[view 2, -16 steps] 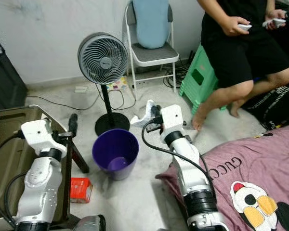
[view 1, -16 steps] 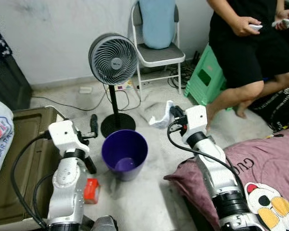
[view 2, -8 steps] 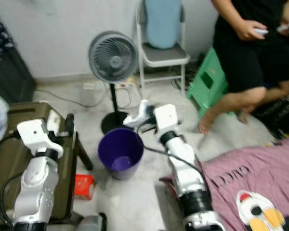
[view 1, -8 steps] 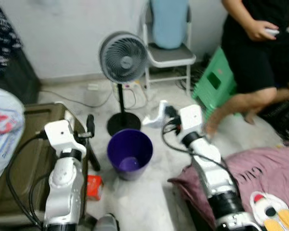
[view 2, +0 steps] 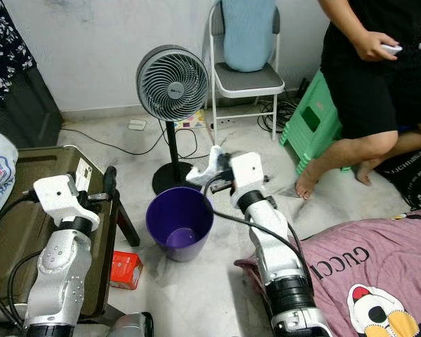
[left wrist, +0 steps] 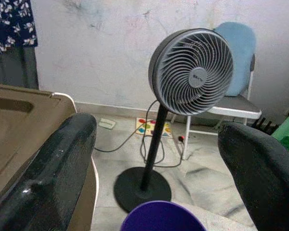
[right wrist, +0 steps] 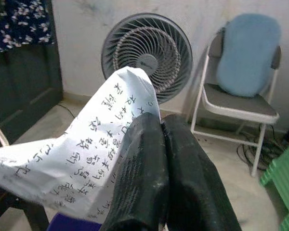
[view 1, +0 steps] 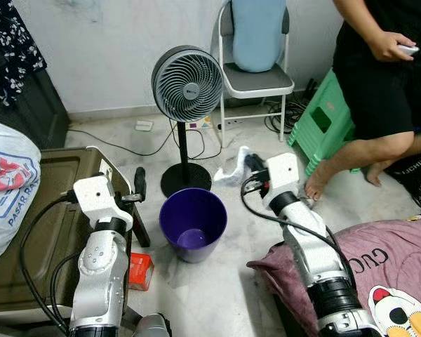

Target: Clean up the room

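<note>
One item in hand: the right gripper [view 2: 221, 163] has its jaws clamped on a crumpled paper [right wrist: 82, 159] printed with dark characters.
Paper's place: held in the air just past the far rim of the purple bin [view 2: 179, 222], near the fan [view 2: 171, 83] base — not yet over the opening.
Paper's lie: its long axis runs roughly level, out from the jaws toward the robot's left; loose end droops.
Left gripper [view 1: 139, 184]: jaws wide apart, holding nothing, beside the bin.
Done: paper lifted off the floor.
Left: carry it over the bin and let go; a red carton [view 1: 140, 270] lies on the floor by the bin — likely next.
</note>
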`<state>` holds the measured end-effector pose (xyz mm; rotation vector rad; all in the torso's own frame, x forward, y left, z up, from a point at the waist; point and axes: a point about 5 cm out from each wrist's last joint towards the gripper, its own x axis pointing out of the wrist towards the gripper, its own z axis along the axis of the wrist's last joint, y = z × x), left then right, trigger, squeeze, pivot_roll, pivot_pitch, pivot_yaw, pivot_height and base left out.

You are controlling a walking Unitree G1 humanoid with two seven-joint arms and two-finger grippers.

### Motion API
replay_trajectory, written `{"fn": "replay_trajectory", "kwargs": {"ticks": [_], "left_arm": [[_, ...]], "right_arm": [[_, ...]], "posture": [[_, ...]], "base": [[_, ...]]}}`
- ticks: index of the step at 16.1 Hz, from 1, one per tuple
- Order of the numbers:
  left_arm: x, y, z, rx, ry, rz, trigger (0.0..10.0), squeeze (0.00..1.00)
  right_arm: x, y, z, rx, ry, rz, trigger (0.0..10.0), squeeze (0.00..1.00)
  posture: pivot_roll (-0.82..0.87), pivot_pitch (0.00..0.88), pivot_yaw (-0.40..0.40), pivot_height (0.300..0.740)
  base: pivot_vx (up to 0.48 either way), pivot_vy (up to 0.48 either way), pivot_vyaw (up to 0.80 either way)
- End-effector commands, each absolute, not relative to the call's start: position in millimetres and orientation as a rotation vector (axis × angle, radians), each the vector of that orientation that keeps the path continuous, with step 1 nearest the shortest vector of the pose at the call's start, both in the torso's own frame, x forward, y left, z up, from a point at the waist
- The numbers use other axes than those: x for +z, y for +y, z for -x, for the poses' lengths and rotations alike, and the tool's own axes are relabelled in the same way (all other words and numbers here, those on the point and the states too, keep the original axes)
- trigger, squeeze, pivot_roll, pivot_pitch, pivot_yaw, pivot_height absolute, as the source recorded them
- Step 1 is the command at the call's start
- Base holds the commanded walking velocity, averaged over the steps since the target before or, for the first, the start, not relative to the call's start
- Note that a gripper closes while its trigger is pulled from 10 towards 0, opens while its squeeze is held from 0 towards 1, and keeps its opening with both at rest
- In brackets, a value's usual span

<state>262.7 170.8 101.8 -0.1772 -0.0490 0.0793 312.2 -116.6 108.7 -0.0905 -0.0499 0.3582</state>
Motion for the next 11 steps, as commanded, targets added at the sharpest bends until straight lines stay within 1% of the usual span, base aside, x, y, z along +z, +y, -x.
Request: {"fn": "replay_trajectory", "kwargs": {"ticks": [1, 4, 6, 8, 11], "left_arm": [[103.8, 171.6, -262.9, 0.072, -0.054, 0.172, 10.0, 0.00], [103.7, 171.0, -262.7, 0.066, -0.054, 0.174, 10.0, 0.00], [104.1, 170.6, -262.8, 0.060, -0.059, 0.179, 10.0, 0.00], [103.9, 170.4, -262.8, 0.058, -0.056, 0.178, 10.0, 0.00], [103.9, 170.1, -262.8, 0.056, -0.055, 0.179, 10.0, 0.00]], "right_arm": [[108.0, -115.3, -313.3, 0.354, -0.038, 0.077, 10.0, 0.00], [109.4, -114.7, -312.6, 0.361, -0.055, 0.105, 10.0, 0.00], [109.3, -114.6, -312.5, 0.359, -0.055, 0.101, 10.0, 0.00], [107.0, -118.9, -314.6, 0.324, -0.026, 0.072, 10.0, 0.00], [107.5, -118.5, -314.5, 0.327, -0.030, 0.077, 10.0, 0.00]], "posture": [[-0.02, 0.034, -0.023, 0.740], [-0.02, 0.034, -0.023, 0.740], [-0.02, 0.034, -0.023, 0.740], [-0.02, 0.034, -0.023, 0.740], [-0.02, 0.034, -0.023, 0.740]], "base": [[0.000, 0.000, 0.00], [0.000, 0.000, 0.00], [0.000, 0.000, 0.53], [0.000, 0.000, 0.00], [0.000, 0.000, -0.80]]}}
